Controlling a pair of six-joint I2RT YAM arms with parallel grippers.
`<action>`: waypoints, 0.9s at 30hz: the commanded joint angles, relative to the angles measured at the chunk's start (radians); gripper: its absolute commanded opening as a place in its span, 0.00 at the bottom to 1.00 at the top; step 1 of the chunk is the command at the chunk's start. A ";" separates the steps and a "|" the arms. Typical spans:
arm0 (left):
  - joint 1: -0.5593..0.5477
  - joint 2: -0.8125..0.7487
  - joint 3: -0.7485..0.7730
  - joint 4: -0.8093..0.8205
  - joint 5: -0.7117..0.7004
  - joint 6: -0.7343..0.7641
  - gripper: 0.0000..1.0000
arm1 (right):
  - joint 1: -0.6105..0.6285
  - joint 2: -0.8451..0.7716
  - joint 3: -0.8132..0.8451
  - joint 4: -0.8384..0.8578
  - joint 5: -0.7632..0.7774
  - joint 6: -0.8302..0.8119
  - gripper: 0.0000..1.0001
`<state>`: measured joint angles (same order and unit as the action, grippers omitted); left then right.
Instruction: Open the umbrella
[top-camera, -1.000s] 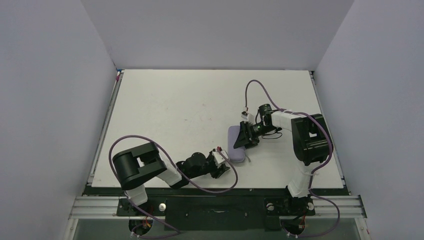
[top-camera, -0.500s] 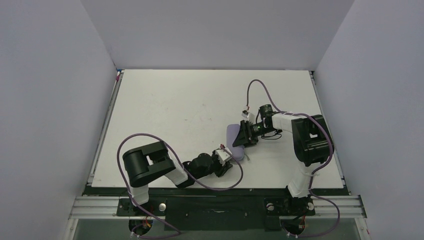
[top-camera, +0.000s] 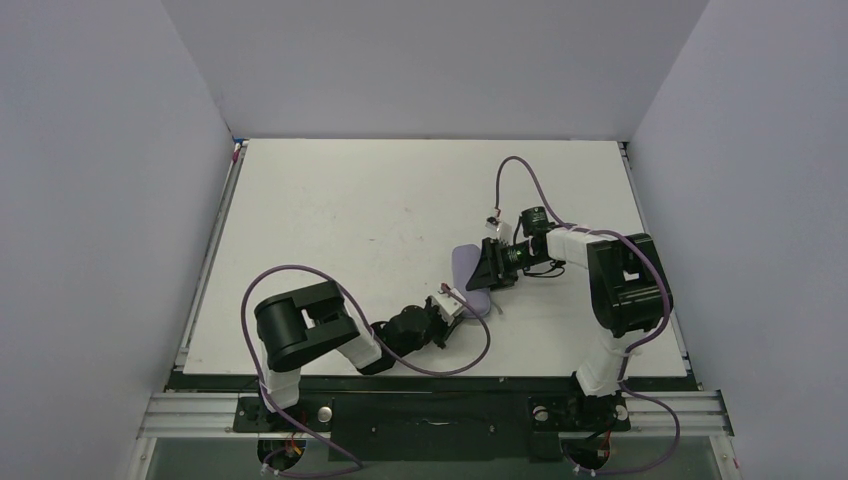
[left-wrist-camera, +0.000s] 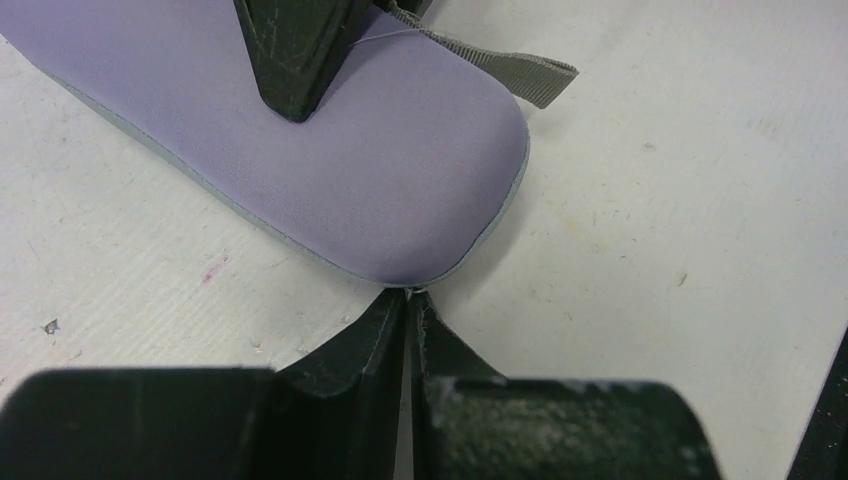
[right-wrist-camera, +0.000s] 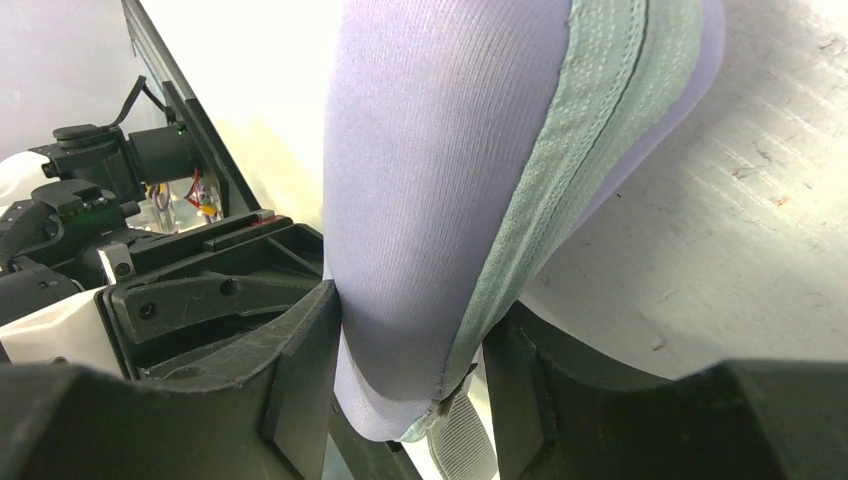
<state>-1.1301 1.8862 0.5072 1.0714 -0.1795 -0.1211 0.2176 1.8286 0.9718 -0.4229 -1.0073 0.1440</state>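
Observation:
The umbrella itself is out of view. A pale lavender oval clamshell case (top-camera: 466, 282) lies on the white table (top-camera: 330, 220), tilted up on its edge. My right gripper (top-camera: 492, 268) is shut on the case's middle; in the right wrist view its jaws (right-wrist-camera: 410, 385) press both sides of the case (right-wrist-camera: 440, 200), beside the grey-green seam. My left gripper (top-camera: 455, 303) is shut. In the left wrist view its tips (left-wrist-camera: 410, 293) touch the seam at the rounded near end of the case (left-wrist-camera: 350, 170). A grey strap (left-wrist-camera: 500, 70) hangs off the case's near end.
Grey walls stand on three sides of the table. The left arm lies low along the front edge (top-camera: 400, 375). Purple cables (top-camera: 505, 180) loop off both wrists. A right finger (left-wrist-camera: 290, 50) rests on top of the case in the left wrist view.
My left gripper has slid forward up to the near end of the case. The right gripper has tipped the case further onto its edge and shifted it slightly.

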 joint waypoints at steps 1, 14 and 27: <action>0.012 -0.003 0.034 0.069 -0.036 -0.023 0.00 | 0.015 0.005 -0.036 0.006 0.186 -0.051 0.11; 0.055 -0.065 -0.043 0.039 -0.039 -0.011 0.00 | 0.014 0.011 -0.009 -0.051 0.184 -0.123 0.00; 0.159 -0.039 0.000 0.021 0.002 0.078 0.00 | 0.076 0.166 0.180 -0.528 0.139 -0.557 0.00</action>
<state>-1.0153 1.8572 0.4732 1.0718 -0.1566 -0.0711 0.2707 1.9034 1.1141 -0.7319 -1.0073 -0.1635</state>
